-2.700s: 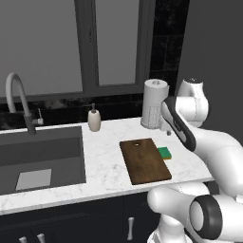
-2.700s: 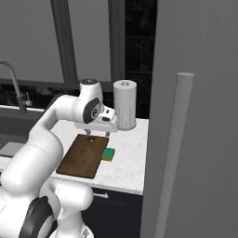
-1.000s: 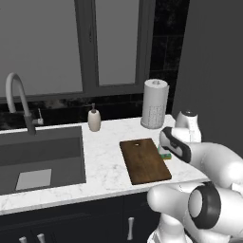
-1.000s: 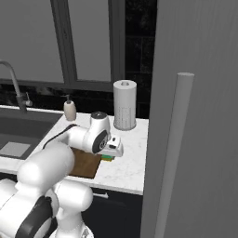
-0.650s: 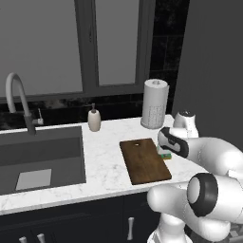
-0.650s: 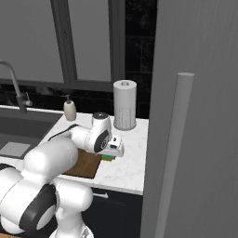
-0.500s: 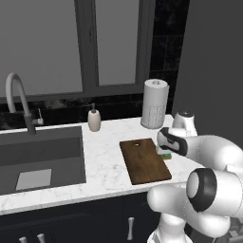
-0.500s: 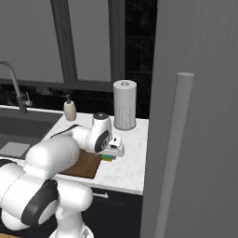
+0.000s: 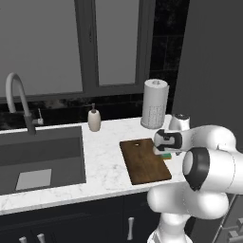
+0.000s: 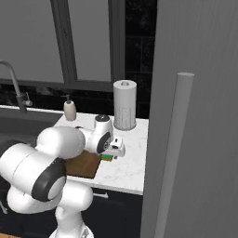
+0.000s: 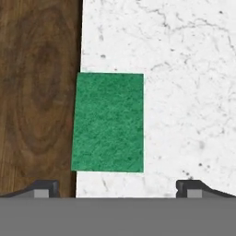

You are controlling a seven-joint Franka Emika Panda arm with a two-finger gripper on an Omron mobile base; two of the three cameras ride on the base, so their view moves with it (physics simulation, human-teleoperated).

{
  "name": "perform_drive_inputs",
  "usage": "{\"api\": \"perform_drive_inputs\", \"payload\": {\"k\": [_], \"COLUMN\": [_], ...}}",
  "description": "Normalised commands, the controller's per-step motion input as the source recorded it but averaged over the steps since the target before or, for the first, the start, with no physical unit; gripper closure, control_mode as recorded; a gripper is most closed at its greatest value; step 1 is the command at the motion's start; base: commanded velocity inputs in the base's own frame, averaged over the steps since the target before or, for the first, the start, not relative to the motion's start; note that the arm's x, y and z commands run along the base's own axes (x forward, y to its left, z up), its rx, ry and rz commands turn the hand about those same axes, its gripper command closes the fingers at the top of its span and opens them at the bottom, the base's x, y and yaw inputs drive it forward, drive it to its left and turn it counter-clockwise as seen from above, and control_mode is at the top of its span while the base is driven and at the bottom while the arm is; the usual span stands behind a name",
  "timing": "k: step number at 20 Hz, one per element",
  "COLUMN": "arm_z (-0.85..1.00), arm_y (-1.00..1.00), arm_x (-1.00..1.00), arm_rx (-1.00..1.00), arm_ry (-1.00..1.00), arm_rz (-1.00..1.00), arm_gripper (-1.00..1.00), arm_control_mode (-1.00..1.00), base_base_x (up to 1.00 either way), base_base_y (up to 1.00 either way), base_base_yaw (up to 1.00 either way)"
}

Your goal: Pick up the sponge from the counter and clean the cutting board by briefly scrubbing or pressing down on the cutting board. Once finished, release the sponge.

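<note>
The white counter carries the brown cutting board, and the green sponge lies flat on the counter with one long edge against the board's side. The gripper hangs low just short of the sponge, jaws spread wide and holding nothing, its fingertips not yet astride the sponge.

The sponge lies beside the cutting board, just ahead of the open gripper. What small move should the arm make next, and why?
Probably shift forward over the sponge, then lower and close. In the hand view the sponge lies flat on the counter, its edge against the cutting board, ahead of the two fingertips of the open gripper. The sponge is not yet held, so moving over it before descending seems the right step.
</note>
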Motion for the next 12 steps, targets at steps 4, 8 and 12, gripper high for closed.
{"api": "perform_drive_inputs", "payload": {"k": [4, 8, 12], "arm_z": [-0.13, -0.14, -0.18], "arm_y": [0.0, 0.0, 0.0], "arm_x": [0.28, 0.32, 0.32], "arm_rx": [0.0, 0.0, 0.0], "arm_ry": [0.0, 0.0, 0.0], "arm_rz": [0.0, 0.0, 0.0], "arm_gripper": [-1.0, -1.0, -1.0], "arm_control_mode": [-1.0, -1.0, -1.0], "base_base_x": [0.0, 0.0, 0.0], "base_base_y": [0.0, 0.0, 0.0], "base_base_yaw": [0.0, 0.0, 0.0]}}
